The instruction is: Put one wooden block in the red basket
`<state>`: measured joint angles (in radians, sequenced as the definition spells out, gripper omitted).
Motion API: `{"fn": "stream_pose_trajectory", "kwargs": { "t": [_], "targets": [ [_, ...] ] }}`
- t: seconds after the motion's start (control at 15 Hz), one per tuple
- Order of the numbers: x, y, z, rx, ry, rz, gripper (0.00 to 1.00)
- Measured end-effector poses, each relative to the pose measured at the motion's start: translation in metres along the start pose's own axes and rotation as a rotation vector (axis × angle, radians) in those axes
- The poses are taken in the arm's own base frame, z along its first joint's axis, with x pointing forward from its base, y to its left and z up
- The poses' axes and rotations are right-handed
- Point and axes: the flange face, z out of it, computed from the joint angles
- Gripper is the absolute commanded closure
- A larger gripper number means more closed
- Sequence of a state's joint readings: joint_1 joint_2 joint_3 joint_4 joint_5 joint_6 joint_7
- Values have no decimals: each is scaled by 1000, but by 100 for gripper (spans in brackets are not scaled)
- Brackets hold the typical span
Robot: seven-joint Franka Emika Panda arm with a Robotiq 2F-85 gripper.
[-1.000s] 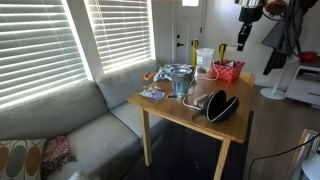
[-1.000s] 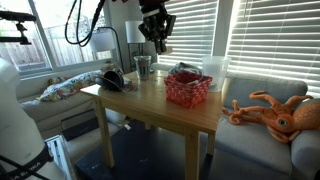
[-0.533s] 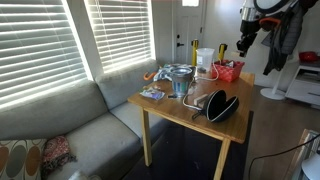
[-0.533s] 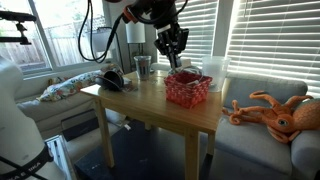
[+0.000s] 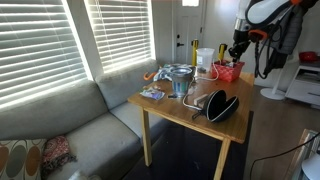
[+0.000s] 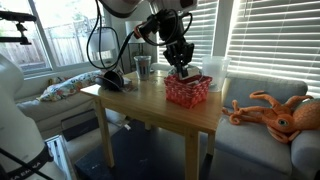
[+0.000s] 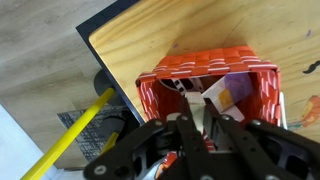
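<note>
One wooden table (image 5: 165,103) stands beside a grey sofa (image 5: 90,125) under windows covered with white slatted blinds (image 5: 40,45). Its pale, grained top is crowded at the far end. The red basket (image 5: 228,71) sits at a far corner of the top, just beside a white jug (image 5: 204,60), with a silver metal bucket (image 5: 181,80) nearer the middle and a black bowl-like object (image 5: 221,105) towards the near edge. In an exterior view the gripper (image 6: 182,68) hangs directly over the basket (image 6: 187,89), its tips close above the rim. An orange octopus toy (image 6: 272,111) lies on the sofa cushion nearby.

From the wrist view the gripper (image 7: 197,125) points down at the basket (image 7: 170,70), whose openwork wall sits close to the table's edge (image 7: 140,35). Plank flooring (image 7: 40,60) and a yellow pole (image 7: 75,135) show below that edge. The fingers (image 7: 209,125) stand near each other with only a slim gap (whether anything is pinched there I cannot tell). A pale piece with a purple face (image 7: 234,92) lies inside the basket, but I cannot tell if it is a wooden block.
</note>
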<state>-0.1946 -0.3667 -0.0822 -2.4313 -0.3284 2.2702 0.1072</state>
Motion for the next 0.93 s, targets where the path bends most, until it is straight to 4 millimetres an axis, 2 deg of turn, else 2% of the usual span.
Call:
{"fn": "stream_pose_trajectory", "kwargs": {
  "t": [0.13, 0.2, 0.33, 0.47, 0.6, 0.8, 0.93],
  "targets": [
    [2, -1, 7, 2, -1, 14, 91],
    [3, -1, 10, 2, -5, 18, 58],
    [4, -3, 13, 5, -8, 19, 51],
    [5, -6, 10, 6, 4, 12, 37],
    [7, -15, -2, 4, 22, -7, 22],
    [1, -41, -35, 15, 35, -58, 2],
    [-9, -64, -64, 47, 27, -100, 0]
  ]
}}
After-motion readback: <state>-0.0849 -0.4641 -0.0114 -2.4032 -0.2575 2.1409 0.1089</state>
